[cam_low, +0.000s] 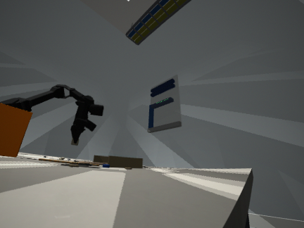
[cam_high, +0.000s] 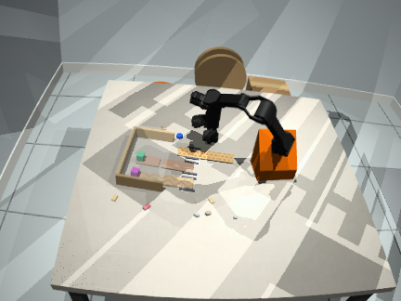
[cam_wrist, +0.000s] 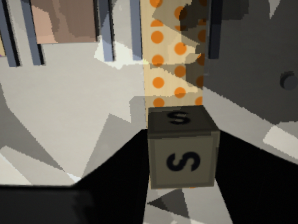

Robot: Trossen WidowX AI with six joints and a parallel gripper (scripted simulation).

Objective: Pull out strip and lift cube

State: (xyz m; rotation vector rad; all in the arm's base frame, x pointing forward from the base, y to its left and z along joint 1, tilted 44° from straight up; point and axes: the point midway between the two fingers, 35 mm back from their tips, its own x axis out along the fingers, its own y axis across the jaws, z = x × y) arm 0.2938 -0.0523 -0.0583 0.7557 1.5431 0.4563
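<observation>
Apparently light and stiff, the lettered cube [cam_wrist: 184, 159] suits the claw's [cam_low: 74, 141] [cam_wrist: 183, 145] side-face grip, held above the bench [cam_high: 186, 260] [cam_low: 158, 197], inside its edges.

Tray walls [cam_high: 153, 133] look like matt wood – arm [cam_high: 230, 99] [cam_low: 43, 97] matt blk, poss. plastic.

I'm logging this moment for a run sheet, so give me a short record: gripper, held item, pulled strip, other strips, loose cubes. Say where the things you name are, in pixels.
gripper [cam_high: 202, 145] [cam_low: 74, 141] [cam_wrist: 177, 135]: shut on the labelled cube
labelled cube [cam_low: 74, 142] [cam_wrist: 183, 160]: marked S, held above the table
dotted strip [cam_high: 220, 157] [cam_wrist: 158, 72]: extends farthest toward the orange block [cam_high: 277, 155] [cam_low: 13, 130]
other strips: one plain brownish, one wavy-patterned
green cube [cam_high: 140, 156], purple cube [cam_high: 135, 171]: inside the wooden frame [cam_high: 124, 160] [cam_low: 125, 162]
</observation>
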